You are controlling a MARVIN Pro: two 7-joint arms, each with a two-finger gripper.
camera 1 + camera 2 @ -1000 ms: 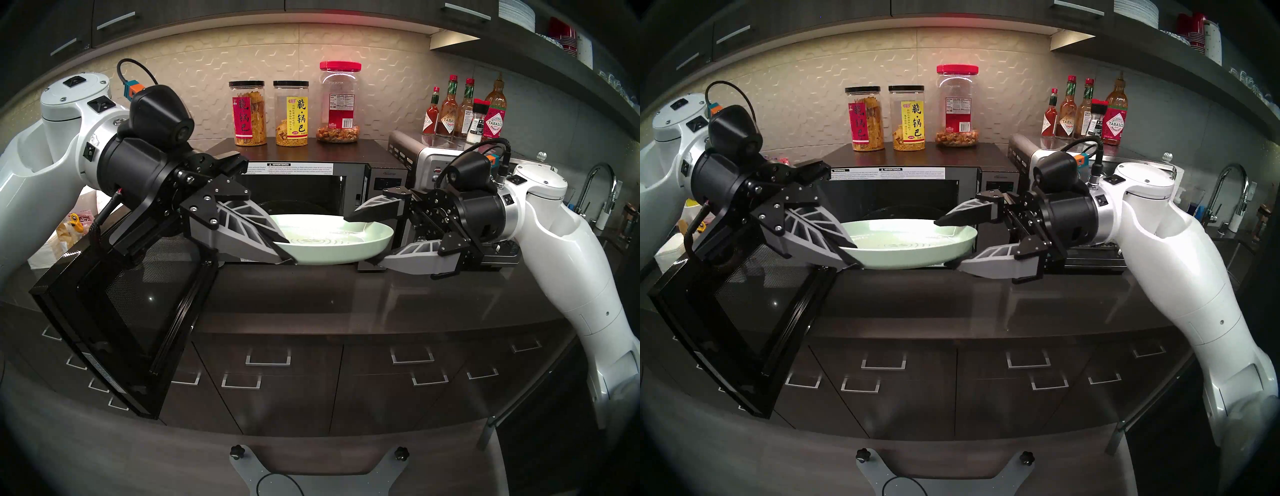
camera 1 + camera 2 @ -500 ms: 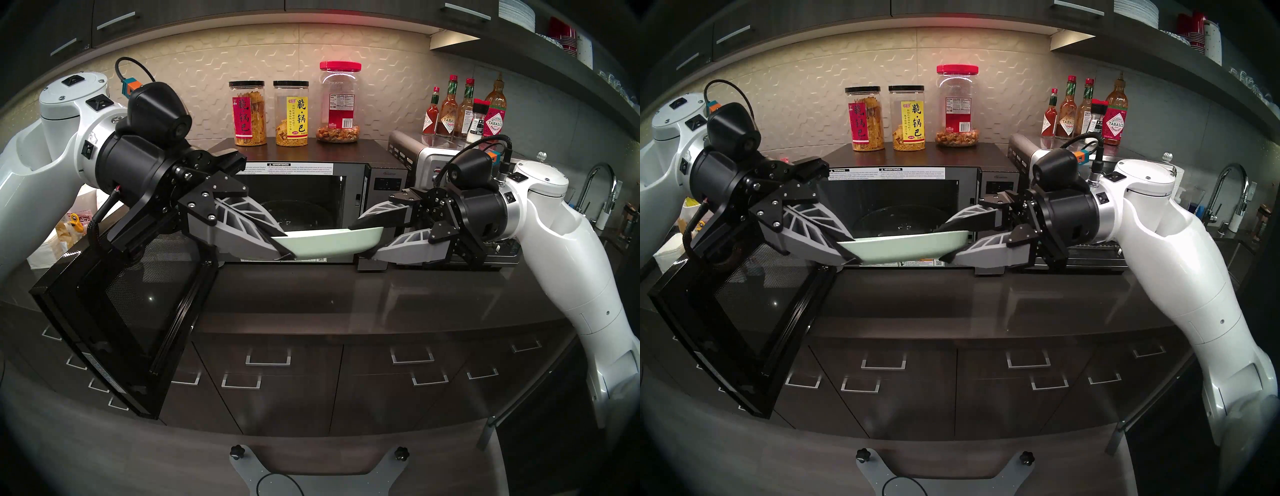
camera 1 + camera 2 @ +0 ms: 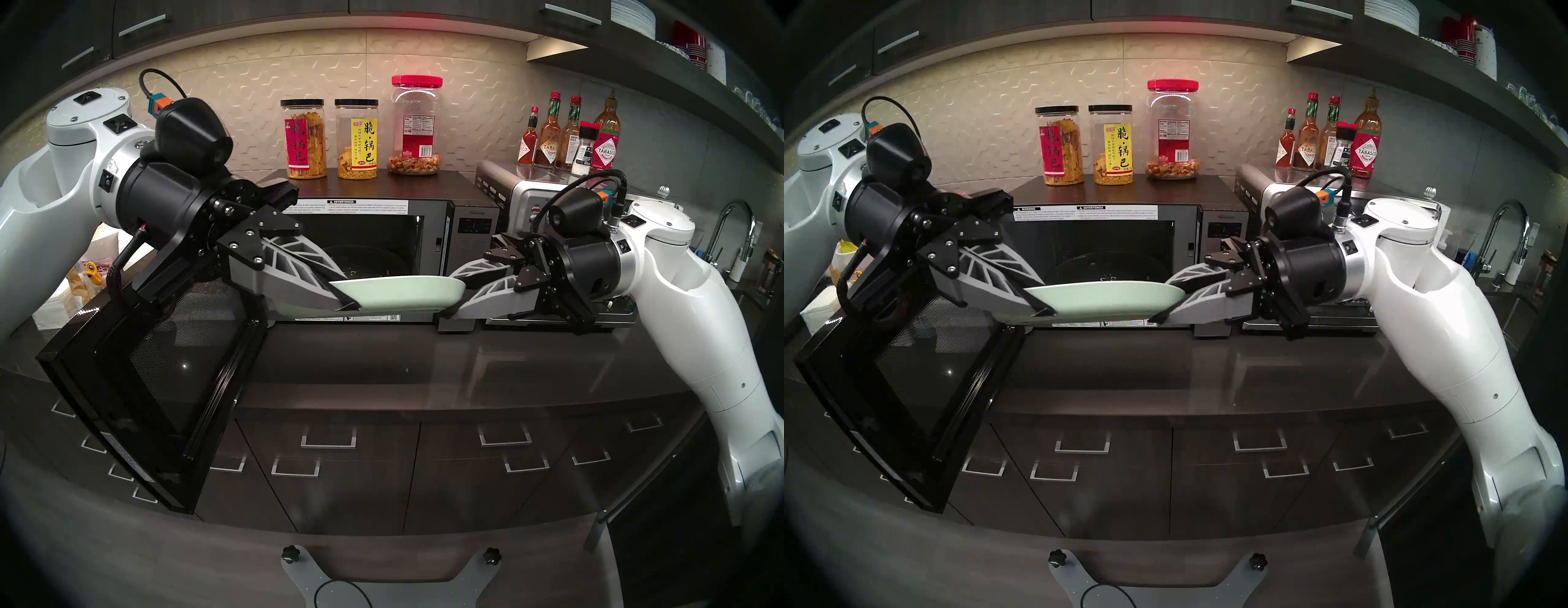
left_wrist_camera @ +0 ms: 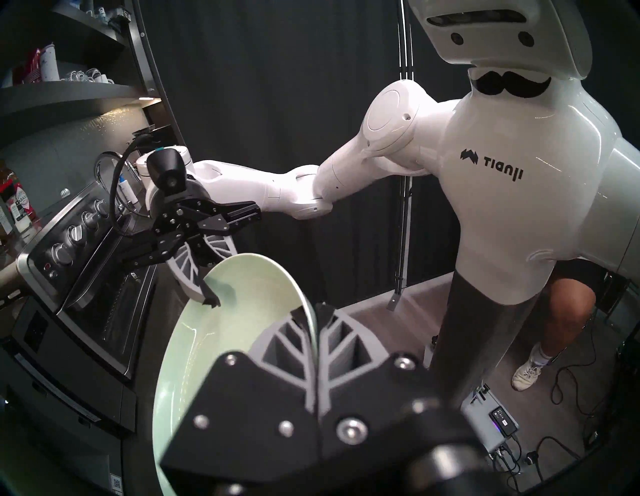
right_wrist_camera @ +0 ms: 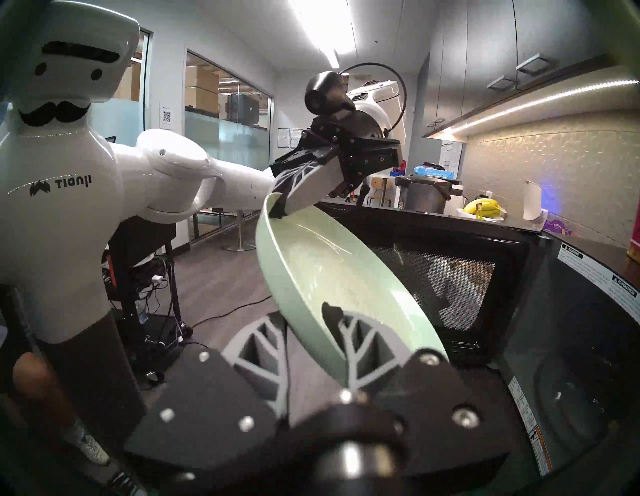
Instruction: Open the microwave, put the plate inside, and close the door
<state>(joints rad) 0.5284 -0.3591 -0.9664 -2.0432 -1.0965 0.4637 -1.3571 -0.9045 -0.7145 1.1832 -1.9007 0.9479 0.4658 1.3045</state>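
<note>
- Nearest, down below the left gripper point(image 3: 345, 295): the door point(image 3: 169, 373), swung wide open and hanging well clear of the opening.
- Clamped tight, between the left jaws, on the left rim of the plate point(image 3: 403, 293).
- Closed over the opposite rim with the right gripper point(image 3: 452, 297), one finger on top and one beneath (looked like a pinch, though how firm could not be told).
- Between the two pairs of jaws: the plate, carried in the air, tilted with its near edge raised, just in front of the opening and not yet inside.
- Judged stiff, light enough for two arms, glazed and slick, and breakable if dropped.
- Best gripped at the rim on opposite sides, as here. Little for the pads to bite on so thin an edge, so likely to slide out if tilted.
- Beyond the jaws: the microwave point(image 3: 471, 229), cavity open, with the glass turntable point(image 3: 373, 259) bare and waiting behind the plate.
</note>
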